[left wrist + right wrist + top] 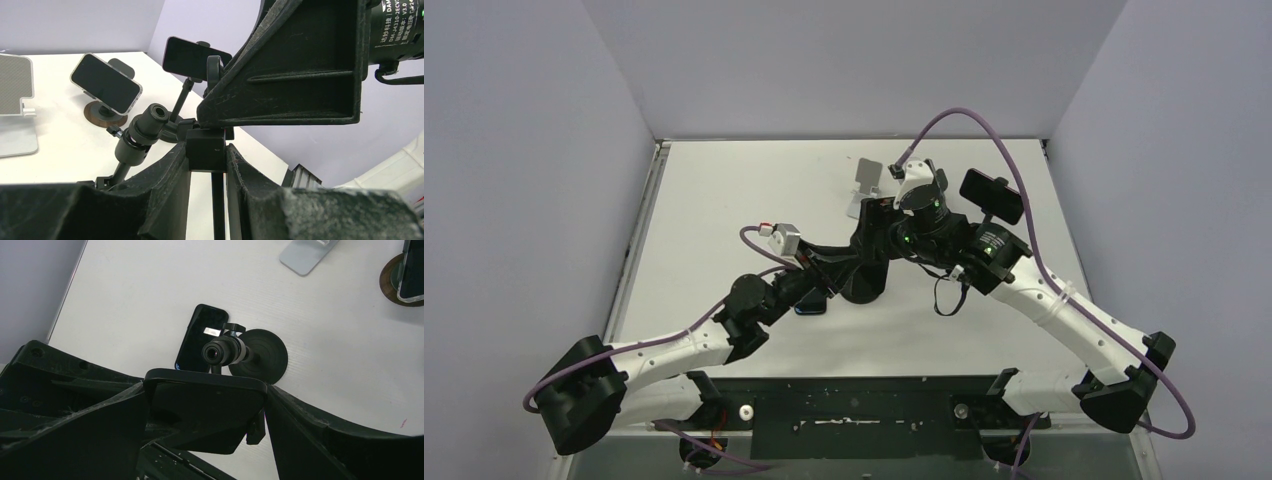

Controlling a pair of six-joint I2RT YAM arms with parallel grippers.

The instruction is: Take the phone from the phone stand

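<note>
Jaws, right: standing wide and pressing on both side edges of the phone [205, 415]. The right gripper [206, 394] is grasping it across its width, with one finger at 9 o'clock and the other at 3 o'clock in the right wrist view.

Jaws, left: clenching, nearly together, on a black block of the stand [205, 147]. The left gripper [206, 165] is bracing it from below, and a thin rod is running out at 6 o'clock.

Phone, place: sitting at the head of the stand, raised off the table [150, 290]. In the top view the two wrists are hiding it.

Phone, long axis: seemingly running 12 to 6 in the right wrist view, in line with the fingers. Foreshortening is making this uncertain.

Key relation: in the left wrist view the right gripper's body is filling 12 to 2 o'clock, directly over the left jaws. The phone is therefore judged to be lying at 12 o'clock from the gripped block.

Nearer arm: the right is holding the phone and the left is holding the stand.

Coming move, judged: the right is staying in place while the left is opening to let go of the stand.

Not to confuse: a second phone [201, 337] is lying flat on the table, just beside a round base [260, 356].
</note>
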